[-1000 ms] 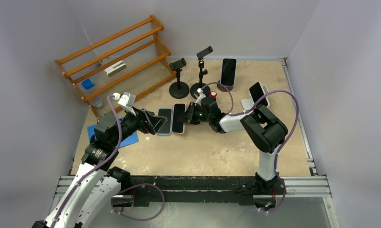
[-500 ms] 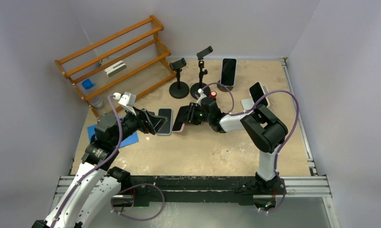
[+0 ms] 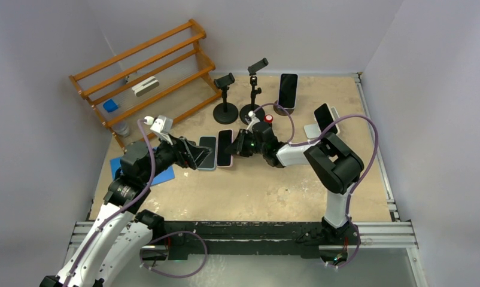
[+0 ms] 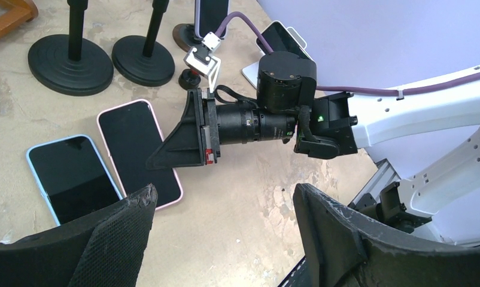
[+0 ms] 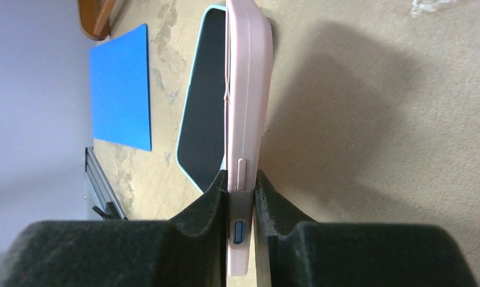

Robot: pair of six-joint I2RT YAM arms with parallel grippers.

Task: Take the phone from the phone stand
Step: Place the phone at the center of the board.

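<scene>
- Now, from above: the right gripper (image 3: pixel 236 147) is pinched onto one edge of a pink-cased smartphone with a black screen (image 3: pixel 225 148). The phone sits low on the tan table (image 3: pixel 273 191), off any stand and just beside a light-blue-cased smartphone (image 3: pixel 207 152).
  - The left gripper (image 3: pixel 197 156) hovers spread wide by the blue one, holding nothing.
  - Two black round-based clamp stands (image 3: pixel 225 95) at the back are empty.
  - Any sideways drag on release would likely shove the pink phone into its neighbour.
- Left wrist view: the pink phone (image 4: pixel 136 143) looks flat or nearly so, screen up, with the right arm's dark finger over its right side.
  - The left arm's own rough black fingers (image 4: pixel 115 230) stand far apart, empty.
  - The two arms are close, so a forward move by the left could strike the right wrist and jolt the phone.
- Right wrist view: the foam pads (image 5: pixel 210 197) clamp the phone (image 5: pixel 246 89) edge-on, right at a side button.
  - Whether it rests fully on the table I cannot tell.
  - The grip is thin and near one end, so the phone could pivot or slip.
  - A harder squeeze may press the button.
  - Opening while it is tilted would let it slap down.
</scene>
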